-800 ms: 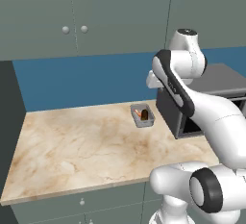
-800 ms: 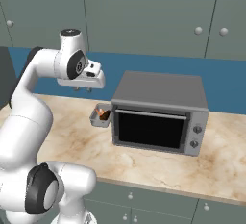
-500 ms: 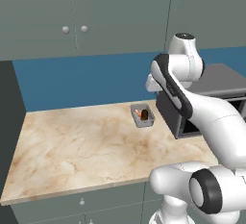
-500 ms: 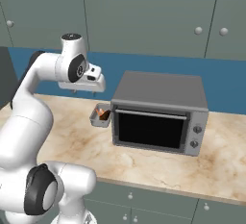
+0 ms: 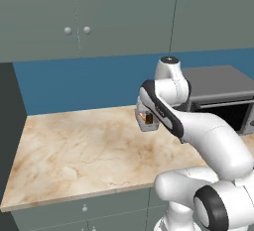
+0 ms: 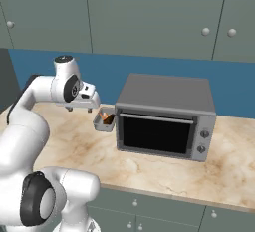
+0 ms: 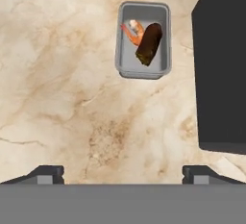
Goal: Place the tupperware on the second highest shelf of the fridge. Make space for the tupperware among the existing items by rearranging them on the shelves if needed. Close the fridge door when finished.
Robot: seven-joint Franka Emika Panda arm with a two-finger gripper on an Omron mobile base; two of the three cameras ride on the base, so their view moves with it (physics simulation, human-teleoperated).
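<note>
Marble counter (image 5: 84,150) runs along a blue wall (image 5: 74,84), with grey-green cupboards (image 6: 149,14) above. On the counter sits the tub (image 7: 143,40), just beside the left side of the big dark microwave (image 6: 167,119). Inside the tub lie a brown piece of food and an orange piece.

From the hand view, the tub is ahead of the fingers (image 7: 45,172) and well apart from them. It sits a little toward the right finger, not in the gap. Nothing is between the fingers. They are spread wide and hold nothing.

From the right base view, the gripper (image 6: 82,107) hangs above the counter, just left of the tub and higher than it. The hand points down at the marble. The white arm bends up from the base, over, then down to the hand.
</note>
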